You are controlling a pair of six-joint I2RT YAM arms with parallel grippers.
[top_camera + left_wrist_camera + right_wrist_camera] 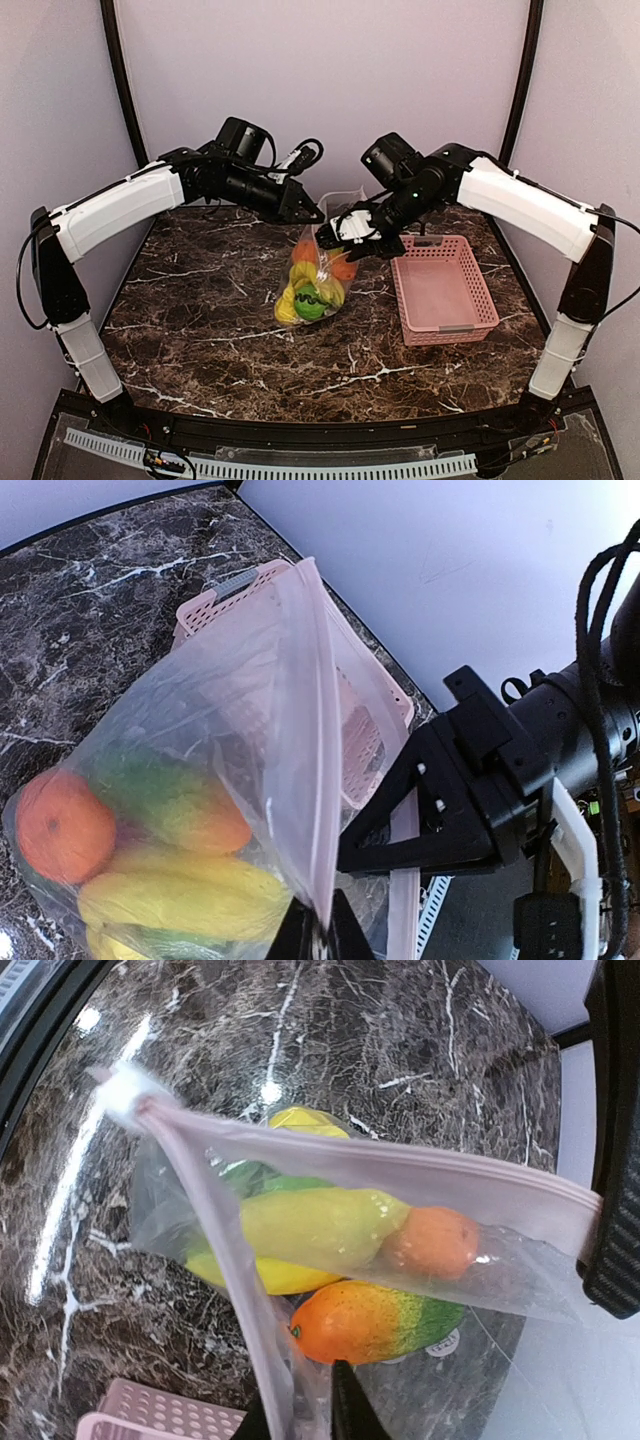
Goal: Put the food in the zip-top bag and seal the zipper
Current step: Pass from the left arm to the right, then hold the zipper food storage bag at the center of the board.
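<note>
The clear zip-top bag (pixel 318 272) hangs over the middle of the table, stretched between my two grippers. Inside it lies the food: an orange (pixel 65 825), a banana (pixel 180 895), a yellow pepper (pixel 320 1225) and an orange-green fruit (pixel 375 1320). My left gripper (pixel 320 935) is shut on the pale pink zipper (pixel 318 730) strip at the bag's mouth. My right gripper (pixel 300 1422) has its jaws drawn in on the other lip of the zipper (pixel 215 1250). The white slider tab (pixel 125 1090) sits at the near corner, where the two lips meet. The mouth gapes between them.
The pink slatted basket (pixel 445 290) stands on the dark marble table (pixel 200 320) to the right of the bag, below my right arm. Pale walls close in the back and both sides.
</note>
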